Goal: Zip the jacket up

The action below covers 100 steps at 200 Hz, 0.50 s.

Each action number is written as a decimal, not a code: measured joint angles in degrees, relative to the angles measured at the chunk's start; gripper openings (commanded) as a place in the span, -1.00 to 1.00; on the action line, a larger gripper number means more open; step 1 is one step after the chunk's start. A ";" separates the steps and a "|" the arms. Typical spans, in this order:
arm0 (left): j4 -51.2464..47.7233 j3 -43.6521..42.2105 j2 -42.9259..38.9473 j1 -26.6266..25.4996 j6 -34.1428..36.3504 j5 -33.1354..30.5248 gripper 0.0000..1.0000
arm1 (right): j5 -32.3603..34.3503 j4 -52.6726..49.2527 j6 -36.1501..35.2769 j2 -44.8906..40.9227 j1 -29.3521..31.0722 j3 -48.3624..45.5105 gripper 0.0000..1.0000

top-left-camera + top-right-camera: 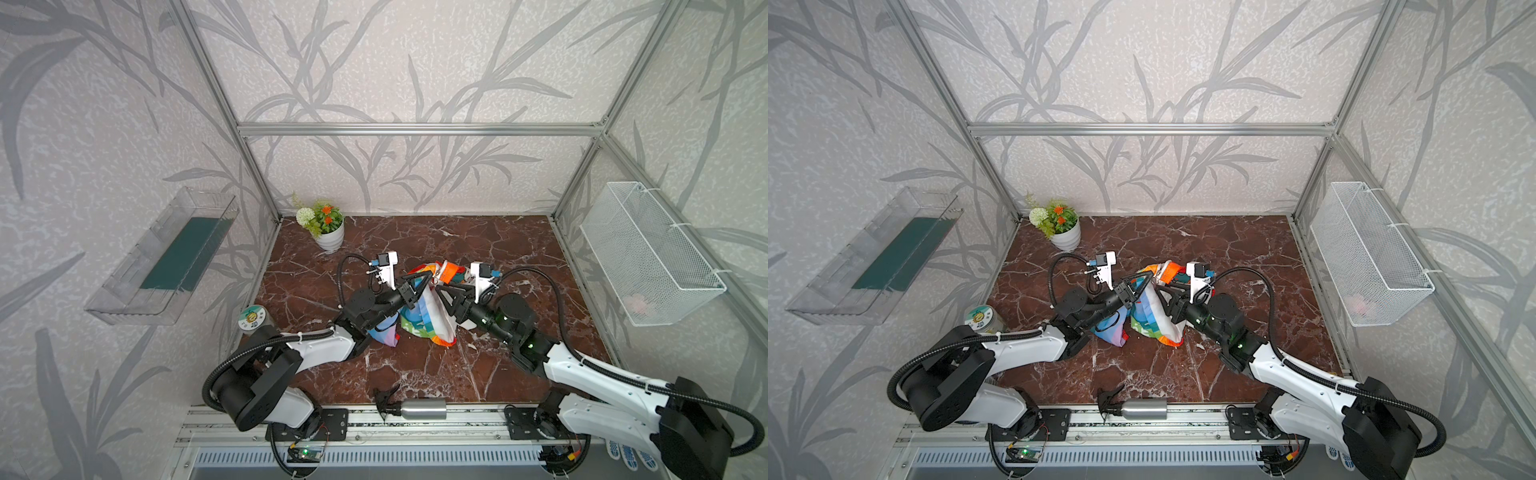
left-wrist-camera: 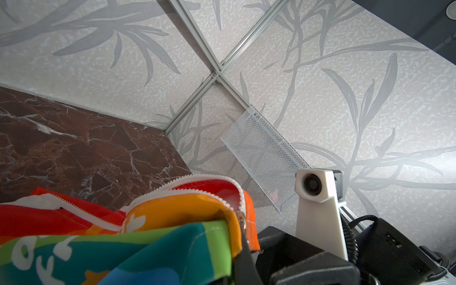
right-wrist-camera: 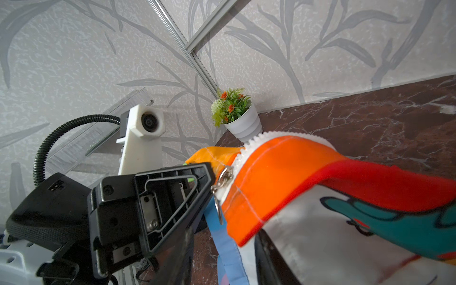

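The jacket [image 1: 419, 322] sits bunched mid table [image 1: 519, 257], its top lifted. The left gripper [image 1: 426, 284] is clamped on its orange edge, the zipper pull [image 3: 223, 177] just beside its tip; the right gripper [image 1: 441, 291] faces it, grip unclear

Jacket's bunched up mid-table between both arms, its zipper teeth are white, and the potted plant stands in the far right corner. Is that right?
Not quite. The potted plant stands in the far left corner, as both top views show. The rest holds: the jacket is bunched mid-table and its zipper teeth are white.
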 measured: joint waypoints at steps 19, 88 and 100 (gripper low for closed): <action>0.00 0.00 0.00 0.00 -0.02 0.00 -1.00 | -0.33 1.09 0.15 1.64 -0.15 0.24 -0.24; -0.02 -0.02 -0.26 0.00 -0.17 -0.02 -1.00 | -2.34 5.79 2.08 4.07 -0.83 1.68 -0.30; -0.02 -0.02 -0.42 0.00 -0.15 0.00 -1.00 | -2.54 6.43 2.34 4.31 -0.96 1.70 -0.31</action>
